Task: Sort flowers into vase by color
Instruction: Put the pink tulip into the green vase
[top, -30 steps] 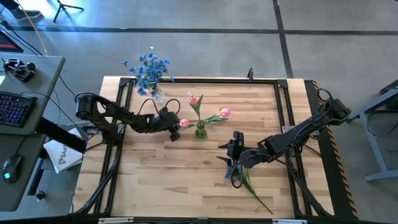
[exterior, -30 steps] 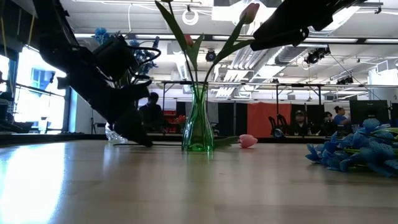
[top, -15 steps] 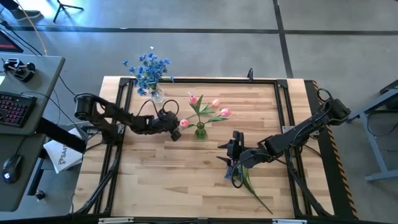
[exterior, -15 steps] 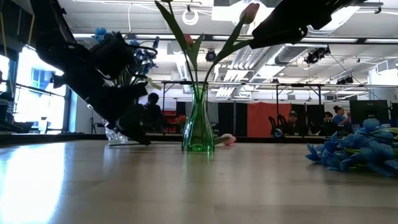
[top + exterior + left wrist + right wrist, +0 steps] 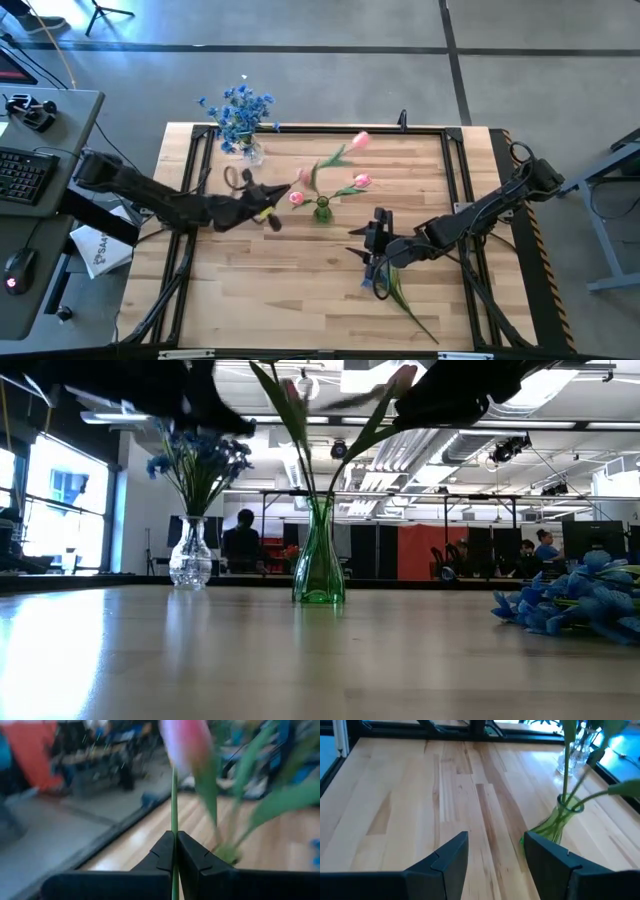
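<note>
My left gripper [image 5: 270,207] hangs left of the green vase [image 5: 322,211], shut on a pink tulip [image 5: 360,140] whose stem slants up toward the far edge. The green vase [image 5: 319,555] holds other pink tulips [image 5: 362,181] by their stems. A clear vase [image 5: 190,555] at the far left holds blue flowers [image 5: 238,112]. My right gripper [image 5: 372,268] stands open over a blue spray [image 5: 575,605] that lies on the table; its green stem [image 5: 405,296] points toward the near edge. My left gripper pinches the tulip's thin green stem [image 5: 173,820] between its two shut fingers, well below the blossom [image 5: 185,740]. The fingers come from the table's left. The stem runs out past the fingertips to the blossom, and the whole tulip hangs clear of the table.
A black frame [image 5: 300,130] runs around the wooden table top. Bare wood lies at the near left [image 5: 260,290]. A desk with a keyboard [image 5: 20,175] stands beyond the left edge. People sit in the room behind the table.
My left gripper has shut on the stem of a tulip that lay on the table beside the green vase, then risen and drawn back a little toward the left edge. The tulip is lifted clear, and its blossom has swung up toward the far edge.
</note>
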Available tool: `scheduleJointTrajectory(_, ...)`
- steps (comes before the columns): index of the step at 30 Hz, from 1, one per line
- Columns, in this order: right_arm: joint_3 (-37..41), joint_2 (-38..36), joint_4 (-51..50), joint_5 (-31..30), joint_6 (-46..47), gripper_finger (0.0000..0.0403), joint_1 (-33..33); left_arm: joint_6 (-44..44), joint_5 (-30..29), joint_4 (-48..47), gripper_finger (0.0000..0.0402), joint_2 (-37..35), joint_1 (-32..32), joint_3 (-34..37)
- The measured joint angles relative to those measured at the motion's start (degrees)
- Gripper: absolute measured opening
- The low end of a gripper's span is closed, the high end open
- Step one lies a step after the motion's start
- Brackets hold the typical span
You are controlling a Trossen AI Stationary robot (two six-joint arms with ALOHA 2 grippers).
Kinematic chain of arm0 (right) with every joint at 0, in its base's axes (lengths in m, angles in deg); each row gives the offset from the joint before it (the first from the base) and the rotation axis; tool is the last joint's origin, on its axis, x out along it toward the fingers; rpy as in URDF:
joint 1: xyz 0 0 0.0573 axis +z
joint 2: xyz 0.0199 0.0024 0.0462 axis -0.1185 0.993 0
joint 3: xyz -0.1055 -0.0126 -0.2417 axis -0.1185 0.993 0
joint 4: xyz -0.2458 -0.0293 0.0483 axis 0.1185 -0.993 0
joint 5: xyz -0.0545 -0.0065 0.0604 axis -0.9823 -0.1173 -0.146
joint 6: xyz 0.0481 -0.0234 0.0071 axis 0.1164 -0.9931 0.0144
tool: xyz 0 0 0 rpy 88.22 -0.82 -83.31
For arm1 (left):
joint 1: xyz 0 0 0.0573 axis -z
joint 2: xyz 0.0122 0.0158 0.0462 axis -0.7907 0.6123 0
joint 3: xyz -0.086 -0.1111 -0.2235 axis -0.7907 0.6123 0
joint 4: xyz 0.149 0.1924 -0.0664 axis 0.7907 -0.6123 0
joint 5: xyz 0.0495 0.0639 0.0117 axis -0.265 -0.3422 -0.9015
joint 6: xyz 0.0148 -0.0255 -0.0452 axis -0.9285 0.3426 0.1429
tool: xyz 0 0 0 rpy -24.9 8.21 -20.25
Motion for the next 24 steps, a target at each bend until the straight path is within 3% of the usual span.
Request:
scheduleJointTrajectory(6, 0.0, 0.0, 6.11, -0.06, -5.49, 0.0188, 0.0, -16.77, -0.45, 7.35, 0.0, -2.83, 9.55, -3.25)
scheduleJointTrajectory(13, 0.0, 0.0, 23.23, -0.01, -19.04, 0.0188, 0.0, -33.39, 1.68, 10.32, 0.0, -2.18, 18.21, -8.73)
scheduleJointTrajectory(17, 0.0, 0.0, 36.05, 1.43, -28.98, 0.0188, 0.0, -36.32, 2.07, 10.36, 0.0, -1.3, 20.45, -11.0)
scheduleJointTrajectory(24, -0.02, 0.0, 52.18, 12.09, -38.34, 0.0188, 0.02, -33.47, 2.34, 10.43, 0.0, 2.3, 20.82, -11.78)
